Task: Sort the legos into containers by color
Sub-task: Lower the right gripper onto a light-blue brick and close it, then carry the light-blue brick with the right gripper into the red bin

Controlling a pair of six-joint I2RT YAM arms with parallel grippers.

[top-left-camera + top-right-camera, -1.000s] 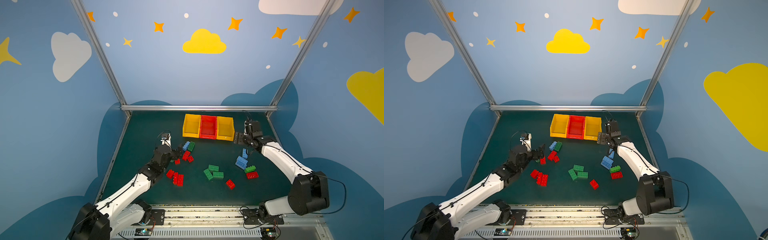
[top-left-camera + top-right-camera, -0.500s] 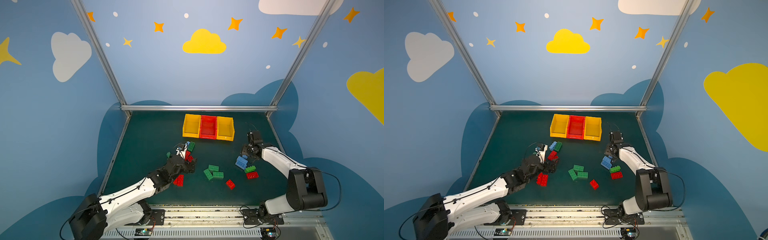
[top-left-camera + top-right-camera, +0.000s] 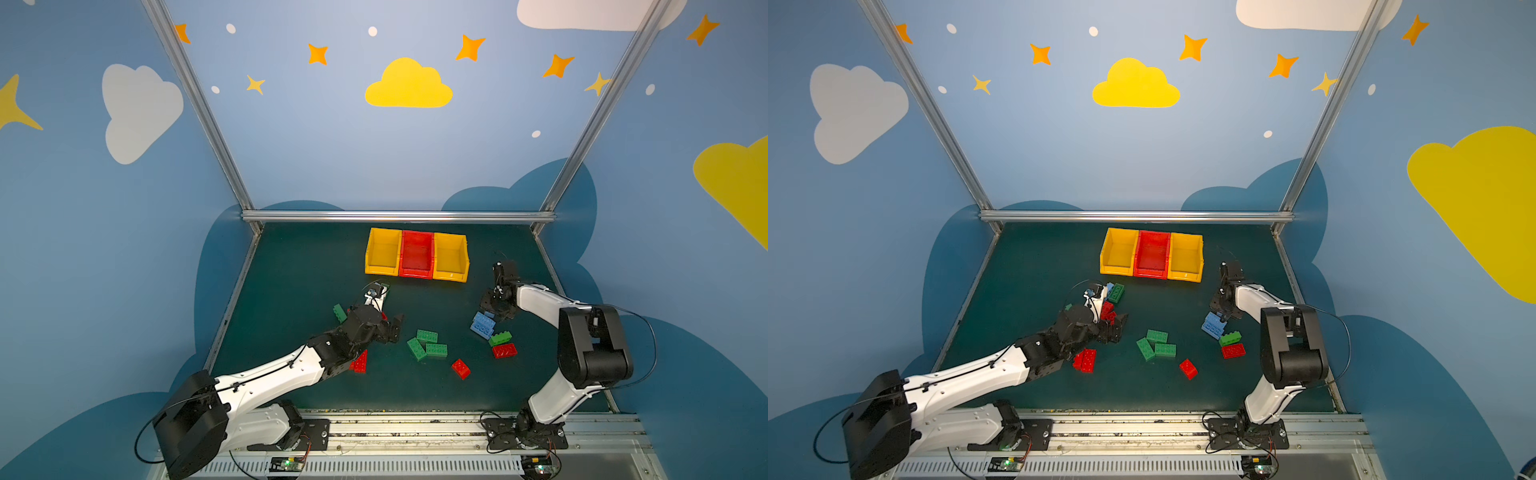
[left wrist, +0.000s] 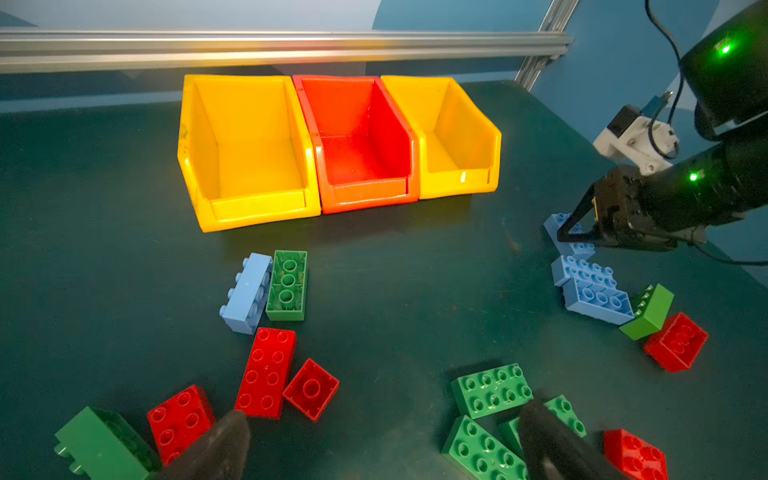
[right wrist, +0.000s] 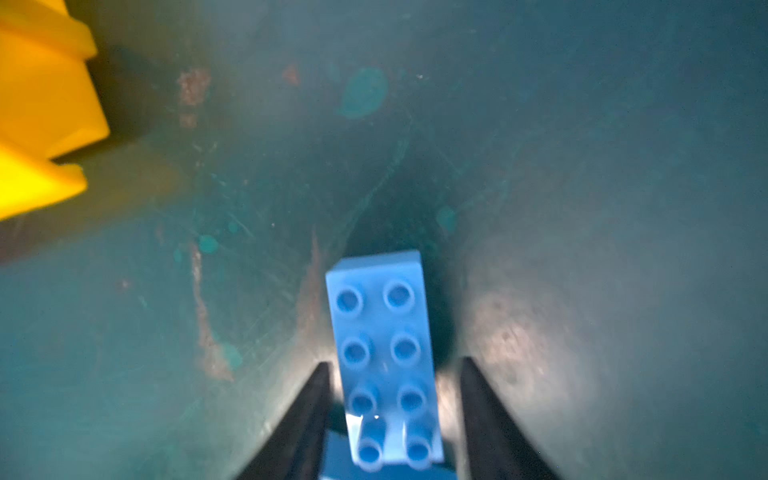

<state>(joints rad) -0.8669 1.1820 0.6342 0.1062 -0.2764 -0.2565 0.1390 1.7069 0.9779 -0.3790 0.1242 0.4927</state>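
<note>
Closest to the robot's base, the left gripper (image 4: 386,457) hangs low over the dark green table mat (image 3: 311,270). Its two black fingers are spread as wide as they go and it holds nothing. Only bare mat lies between them. A long red studded plastic brick (image 4: 266,374) lies just ahead of it, with its long side pointing toward the bins. A little farther back, the right gripper (image 5: 395,363) is down at the mat. This is the arm nearest to the long light blue studded plastic brick (image 5: 382,353). That blue brick lies right between the two fingers, studs up. Its long side runs straight out the way the gripper points, so the fingers stand at its two long sides. This looks like the grab step. The fingers are partway in but not clamped. One sits right next to the brick, maybe touching, and a thin strip of mat shows between the brick and the other finger. So the right gripper is not holding the brick yet. The brick's near end seems to rest on another light blue brick (image 5: 334,461), so it may tip when squeezed. Farthest back stand three joined plastic bins: a yellow bin (image 3: 382,269), a red bin (image 3: 415,272) in the middle and a second yellow bin (image 3: 451,274). All three look empty in the left wrist view. The second yellow bin is the one closest to the right gripper, beyond it and toward the middle of the table.
</note>
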